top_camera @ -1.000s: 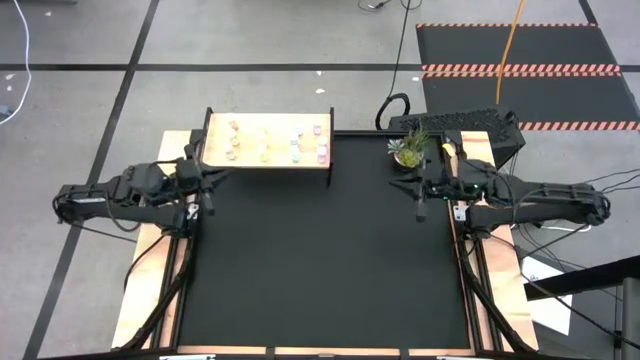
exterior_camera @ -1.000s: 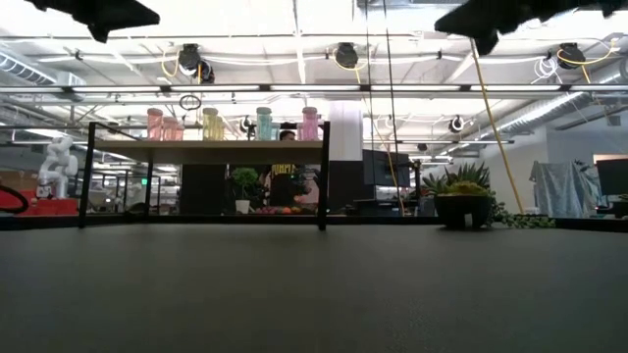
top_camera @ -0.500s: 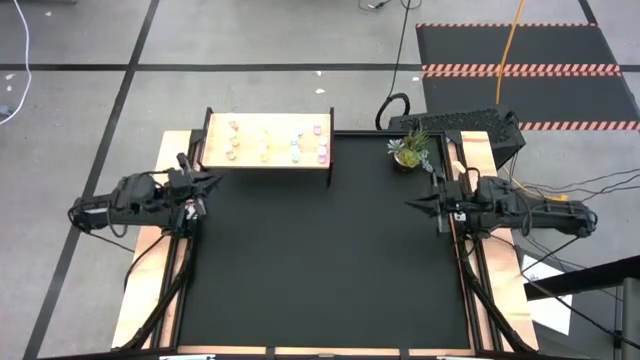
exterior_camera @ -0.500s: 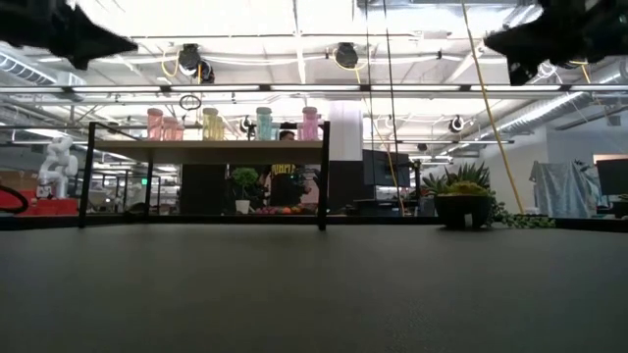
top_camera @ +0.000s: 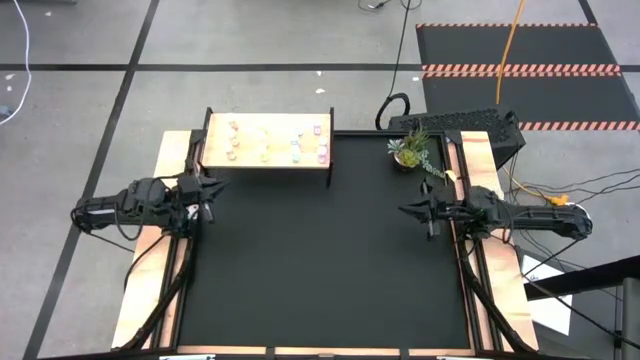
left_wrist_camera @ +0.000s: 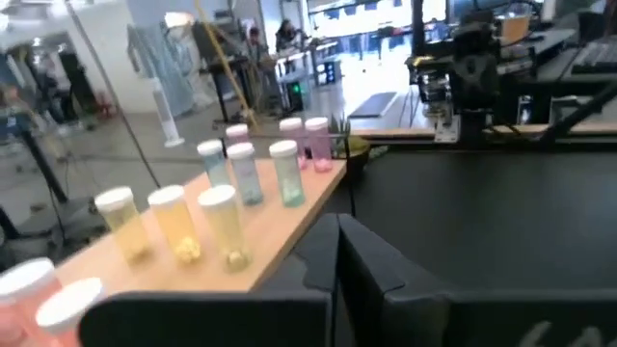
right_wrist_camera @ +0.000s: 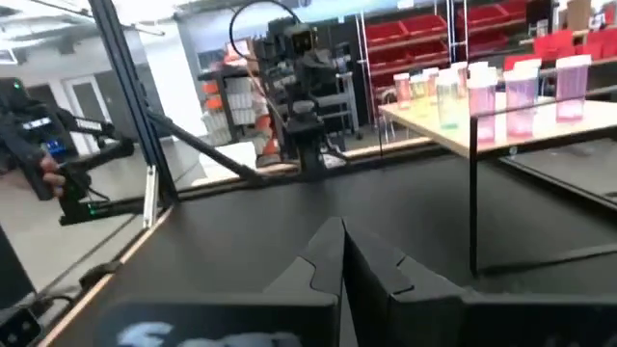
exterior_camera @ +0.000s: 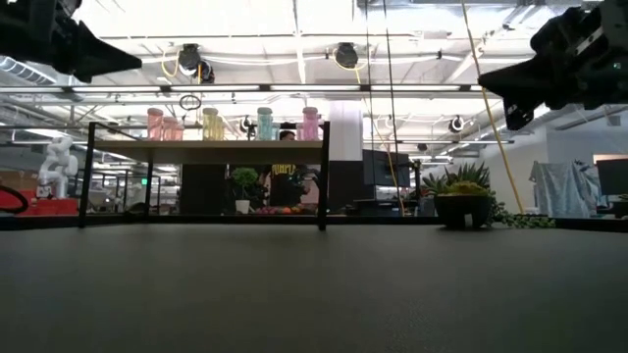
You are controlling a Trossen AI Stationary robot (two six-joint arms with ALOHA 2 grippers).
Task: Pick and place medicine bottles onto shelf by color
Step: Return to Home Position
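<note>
"What has moved?"

"Both arms have moved a little. The left gripper [top_camera: 208, 186] is at the left edge of the table [top_camera: 320, 270], near the shelf [top_camera: 270, 121]. The right gripper [top_camera: 405, 209] is at the right edge."

"The jaws?"

"Both pairs are pressed together, holding and touching nothing."

"The count?"

"One shelf in the table's far-left corner. The left wrist view shows eleven bottles standing on it: three yellow bottles [left_wrist_camera: 175, 224], three teal bottles [left_wrist_camera: 285, 172] and two pink bottles [left_wrist_camera: 316, 143] at the near end and three at the far end. One potted plant [top_camera: 408, 152]."

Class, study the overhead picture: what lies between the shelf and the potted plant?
Only bare black mat between the shelf and potted plant, shown in the high view. The left gripper and right gripper hover at the sides.
</note>
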